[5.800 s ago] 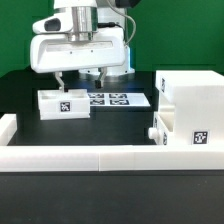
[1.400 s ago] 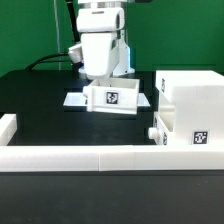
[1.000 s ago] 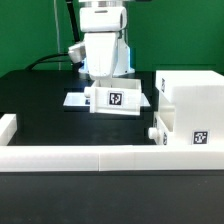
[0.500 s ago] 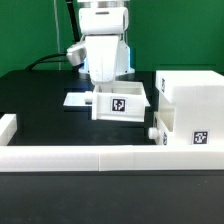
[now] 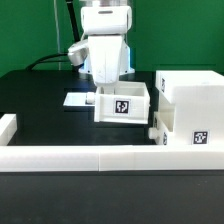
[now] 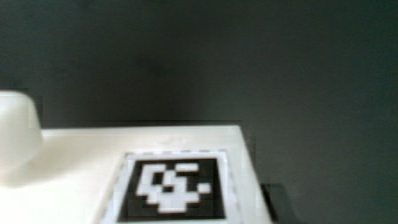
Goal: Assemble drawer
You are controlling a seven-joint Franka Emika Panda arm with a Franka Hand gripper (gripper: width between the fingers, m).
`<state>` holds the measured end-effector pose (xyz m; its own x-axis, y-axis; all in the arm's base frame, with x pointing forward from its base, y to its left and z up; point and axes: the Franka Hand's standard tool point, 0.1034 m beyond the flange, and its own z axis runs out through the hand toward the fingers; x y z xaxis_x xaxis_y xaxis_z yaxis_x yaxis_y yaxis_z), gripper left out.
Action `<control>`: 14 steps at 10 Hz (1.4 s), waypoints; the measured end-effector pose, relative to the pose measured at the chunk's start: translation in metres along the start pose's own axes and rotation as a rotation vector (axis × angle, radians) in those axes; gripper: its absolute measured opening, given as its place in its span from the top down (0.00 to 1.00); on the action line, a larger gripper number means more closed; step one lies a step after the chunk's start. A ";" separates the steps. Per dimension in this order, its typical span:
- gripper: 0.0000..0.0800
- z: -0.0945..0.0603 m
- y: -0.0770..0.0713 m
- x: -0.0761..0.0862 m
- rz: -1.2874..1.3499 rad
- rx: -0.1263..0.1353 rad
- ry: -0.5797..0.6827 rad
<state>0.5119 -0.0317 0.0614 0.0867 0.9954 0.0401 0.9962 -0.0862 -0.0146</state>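
Black tabletop (image 5: 40,100) carries the drawer shell (image 5: 190,105). Beside it, the gripper (image 5: 108,88) holds a tagged tray (image 5: 122,104), jaws clamped on its wall.

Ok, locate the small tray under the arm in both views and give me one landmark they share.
Exterior view: the small tray sits mid-frame below the gripper, next to the large shell.
Wrist view: the small tray fills the lower frame.
Shared landmark: the tray's black-and-white tag.

Bright, even light overhead — white plastic nearly blown out, the wrist view soft and blurred.
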 end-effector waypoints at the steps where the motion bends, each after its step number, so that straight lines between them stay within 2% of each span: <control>1: 0.95 0.001 0.000 0.000 0.000 0.001 0.000; 3: 0.95 0.000 0.012 0.003 -0.010 -0.014 0.005; 5: 0.95 -0.005 0.026 0.008 -0.015 -0.017 0.005; 6: 0.95 -0.006 0.030 0.011 -0.012 -0.030 0.006; 7: 0.95 -0.006 0.031 0.013 -0.008 -0.044 0.009; 14: 0.95 0.001 0.029 0.014 -0.008 -0.031 0.013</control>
<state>0.5422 -0.0205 0.0602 0.0784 0.9955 0.0527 0.9967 -0.0794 0.0165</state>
